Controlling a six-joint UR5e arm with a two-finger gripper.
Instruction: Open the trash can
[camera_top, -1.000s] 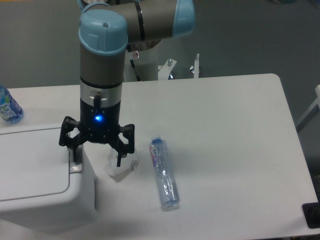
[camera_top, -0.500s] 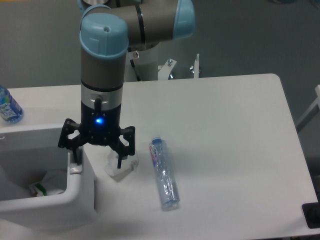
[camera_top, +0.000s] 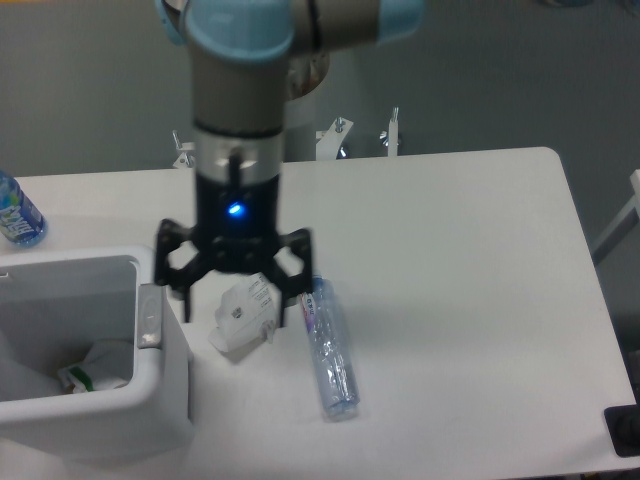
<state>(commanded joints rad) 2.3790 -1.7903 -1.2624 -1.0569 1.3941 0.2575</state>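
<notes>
**Trash can open, gripper just to its right**

The trash can (camera_top: 120, 420) sat nearest the camera with its top uncovered and litter visible inside. A clear bottle (camera_top: 328, 350) and a crumpled white carton (camera_top: 232, 330) lay to its right. The gripper (camera_top: 238, 305) hung over the carton, so the can lay directly to the gripper's left in the camera view. Its jaws were spread and held nothing. The opening step looked complete. A blue bottle (camera_top: 15, 212) stood behind the can.
</notes>
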